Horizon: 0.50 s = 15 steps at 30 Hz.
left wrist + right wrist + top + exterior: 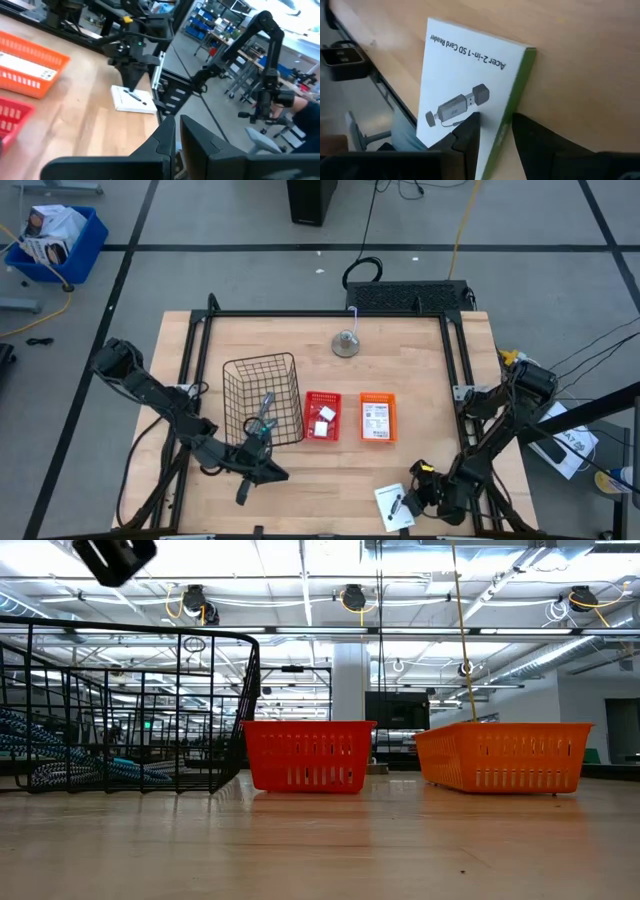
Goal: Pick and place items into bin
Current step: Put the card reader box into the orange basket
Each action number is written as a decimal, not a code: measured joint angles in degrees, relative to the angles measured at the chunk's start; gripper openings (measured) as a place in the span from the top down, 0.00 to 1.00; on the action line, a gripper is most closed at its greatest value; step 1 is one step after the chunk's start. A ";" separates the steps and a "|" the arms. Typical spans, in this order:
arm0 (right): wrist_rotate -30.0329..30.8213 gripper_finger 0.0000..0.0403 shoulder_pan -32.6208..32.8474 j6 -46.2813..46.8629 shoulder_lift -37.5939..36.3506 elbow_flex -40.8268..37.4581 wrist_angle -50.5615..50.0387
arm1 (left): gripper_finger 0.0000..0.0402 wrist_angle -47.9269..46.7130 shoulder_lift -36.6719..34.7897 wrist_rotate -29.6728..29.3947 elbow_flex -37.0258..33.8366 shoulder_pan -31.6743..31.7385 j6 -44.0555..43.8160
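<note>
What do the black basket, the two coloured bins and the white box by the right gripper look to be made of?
Black basket: thin dark wire, open grid, probably coated metal. Red bin and orange bin: moulded plastic, slotted walls. White box: printed cardboard, likely, with sharp folded edges and a green side. The right gripper straddles its edge.

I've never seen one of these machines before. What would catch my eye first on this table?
Probably the right pincer at the table's near right corner, its fingers set astride the edge of a flat white card-reader box. Next, the black wire basket left of centre with a bundled blue-grey braided cord inside, the left pincer shut just in front of it. Beside the basket sit a red bin and an orange bin.
</note>
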 joint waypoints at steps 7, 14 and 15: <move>-0.04 0.73 -4.28 -7.42 2.95 -0.04 6.38 | 0.92 0.68 0.00 -1.52 0.00 -4.07 -0.23; 1.19 0.73 -7.73 -14.11 6.14 -0.04 12.99 | 0.92 0.69 0.00 -7.51 0.80 -10.16 -1.35; 1.61 0.73 -8.15 -14.99 6.51 -0.04 13.67 | 0.92 -0.14 0.00 -8.42 1.57 -11.22 -1.37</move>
